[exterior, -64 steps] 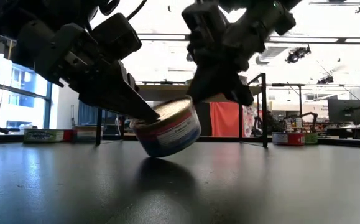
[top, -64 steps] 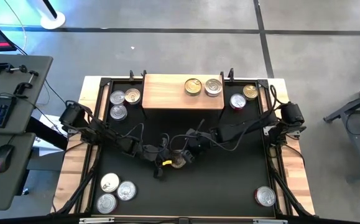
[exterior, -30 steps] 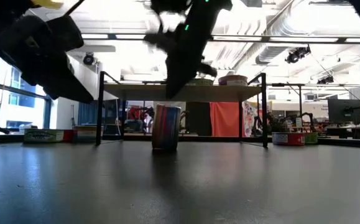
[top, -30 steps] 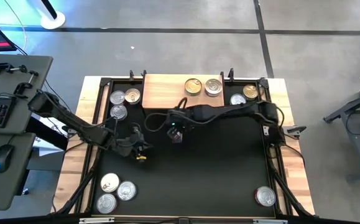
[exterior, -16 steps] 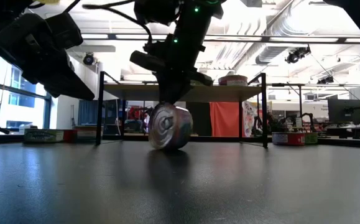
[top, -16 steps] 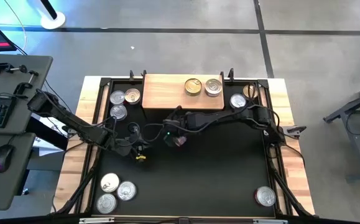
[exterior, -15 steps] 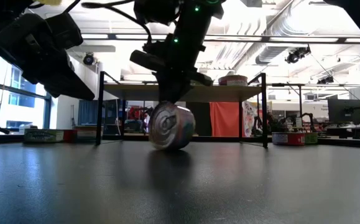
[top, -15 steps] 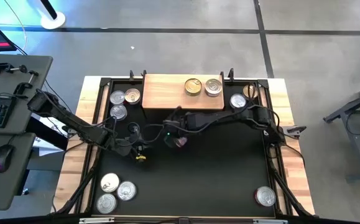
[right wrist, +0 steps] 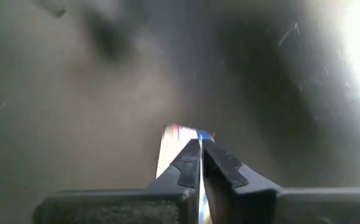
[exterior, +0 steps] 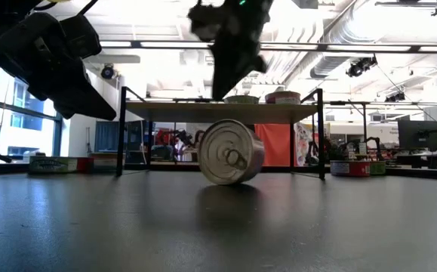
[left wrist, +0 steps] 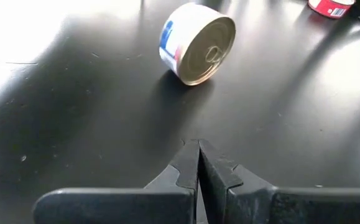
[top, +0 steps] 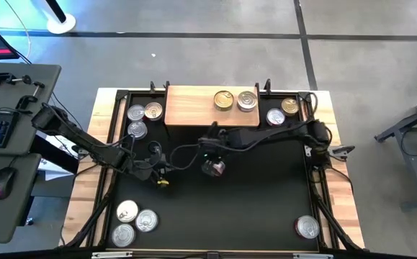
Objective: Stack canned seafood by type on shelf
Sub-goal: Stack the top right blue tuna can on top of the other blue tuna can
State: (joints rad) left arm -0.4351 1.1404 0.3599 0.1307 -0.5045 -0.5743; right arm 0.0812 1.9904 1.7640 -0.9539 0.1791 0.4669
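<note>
I see one can [exterior: 231, 152] standing on its edge on the black mat [top: 266, 194], near the middle and just in front of the shelf [top: 194, 108], its pull-tab lid facing the low camera. From the left wrist camera the same can shows a blue and red side label. Nothing grips it. My right gripper [top: 207, 155] hangs just above it, between the can and the shelf, with its fingers [right wrist: 189, 163] pressed together on nothing; past them the right wrist view catches only a blurred sliver of the label.

Two more cans, one gold-lidded [top: 223, 100] and one silver [top: 247, 100], sit side by side on the shelf's right half. Three tins [top: 142, 114] lie on the mat left of the shelf and two [top: 283, 111] right of it. Another three [top: 135, 221] cluster at the mat's near left corner, and a single one [top: 307, 227] sits at the near right.

My left gripper [top: 160, 175] is off to the left of the loose can, well apart from it, fingers [left wrist: 189, 163] clenched and holding nothing.
</note>
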